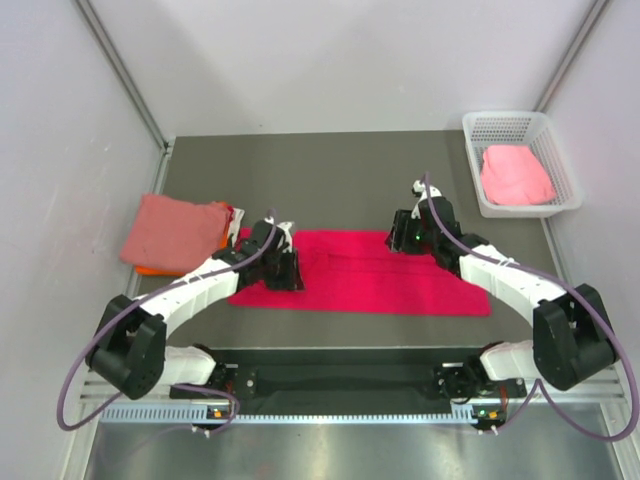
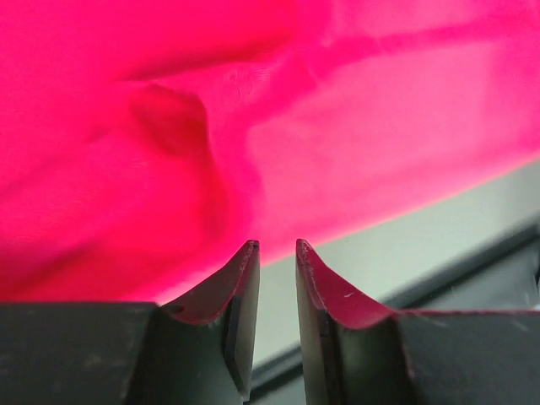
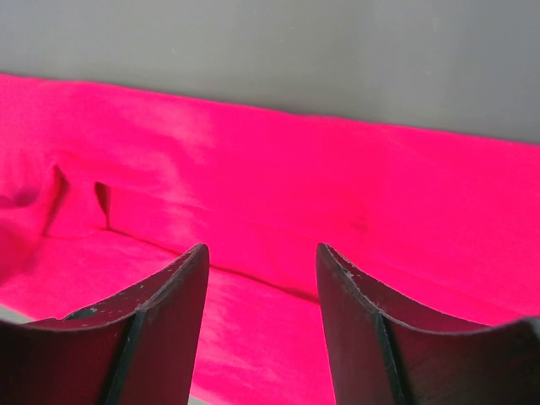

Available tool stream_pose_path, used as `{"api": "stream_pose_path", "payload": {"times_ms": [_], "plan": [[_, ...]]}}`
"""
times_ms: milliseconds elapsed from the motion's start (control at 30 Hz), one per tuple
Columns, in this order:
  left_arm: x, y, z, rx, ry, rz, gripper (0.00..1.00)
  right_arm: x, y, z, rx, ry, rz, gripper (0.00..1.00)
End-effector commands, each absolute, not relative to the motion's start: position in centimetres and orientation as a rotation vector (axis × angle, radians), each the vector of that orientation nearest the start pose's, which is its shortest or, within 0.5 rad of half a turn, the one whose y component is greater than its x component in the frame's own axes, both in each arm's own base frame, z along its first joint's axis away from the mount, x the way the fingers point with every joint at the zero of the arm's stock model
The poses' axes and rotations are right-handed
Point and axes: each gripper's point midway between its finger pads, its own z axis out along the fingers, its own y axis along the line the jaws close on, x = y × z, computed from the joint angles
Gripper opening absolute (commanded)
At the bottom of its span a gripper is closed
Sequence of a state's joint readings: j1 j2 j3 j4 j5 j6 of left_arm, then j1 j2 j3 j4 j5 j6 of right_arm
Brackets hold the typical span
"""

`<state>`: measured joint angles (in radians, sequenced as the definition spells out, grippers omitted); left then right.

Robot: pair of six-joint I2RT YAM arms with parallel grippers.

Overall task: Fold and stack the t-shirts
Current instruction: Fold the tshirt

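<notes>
The bright crimson-pink t-shirt (image 1: 380, 272) lies as a long flat band across the middle of the table. My left gripper (image 1: 290, 276) hovers at its near edge, well in from the left corner. In the left wrist view its jaws (image 2: 277, 246) stand a narrow gap apart with only table showing between them, just off the cloth's edge (image 2: 253, 110). My right gripper (image 1: 402, 238) is over the shirt's far edge, open (image 3: 261, 250), with the crimson cloth (image 3: 295, 186) below and nothing held. A folded dusty salmon t-shirt (image 1: 175, 232) rests on an orange one (image 1: 150, 268) at the left. The light pink t-shirt (image 1: 515, 175) sits bunched in the basket.
The white mesh basket (image 1: 470, 125) stands at the back right corner. Grey walls close in the table on the left, right and back. A metal rail (image 1: 340, 410) with the arm bases runs along the near edge. Dark tabletop (image 3: 295, 51) shows beyond the crimson shirt.
</notes>
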<state>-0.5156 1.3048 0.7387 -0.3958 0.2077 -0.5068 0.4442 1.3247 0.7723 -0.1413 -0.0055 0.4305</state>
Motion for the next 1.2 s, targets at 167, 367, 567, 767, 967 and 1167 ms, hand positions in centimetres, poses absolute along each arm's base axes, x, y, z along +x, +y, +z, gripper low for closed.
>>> {"api": "stream_pose_path", "payload": {"times_ms": [167,367,567,767,967,1167], "plan": [[20.9,-22.3,8.7,0.196,2.617,-0.848,0.28,31.9,24.8,12.7,-0.222,2.248,0.831,0.55],[23.8,-19.3,9.1,-0.018,2.587,-0.672,0.29,30.9,30.8,14.1,-0.336,2.196,1.011,0.57],[26.0,-13.6,9.4,-0.294,2.521,-0.599,0.31,29.4,35.8,12.4,-0.384,2.246,1.108,0.55],[25.5,-12.3,9.2,-0.351,2.490,-0.538,0.34,27.9,37.6,9.8,-0.348,2.355,1.063,0.50],[25.3,-12.2,7.8,-0.415,2.487,-0.536,0.35,26.8,38.2,7.5,-0.333,2.427,1.042,0.45],[25.4,-10.9,7.8,-0.460,2.464,-0.453,0.36,26.3,38.1,6.1,-0.326,2.462,1.034,0.40]]}}
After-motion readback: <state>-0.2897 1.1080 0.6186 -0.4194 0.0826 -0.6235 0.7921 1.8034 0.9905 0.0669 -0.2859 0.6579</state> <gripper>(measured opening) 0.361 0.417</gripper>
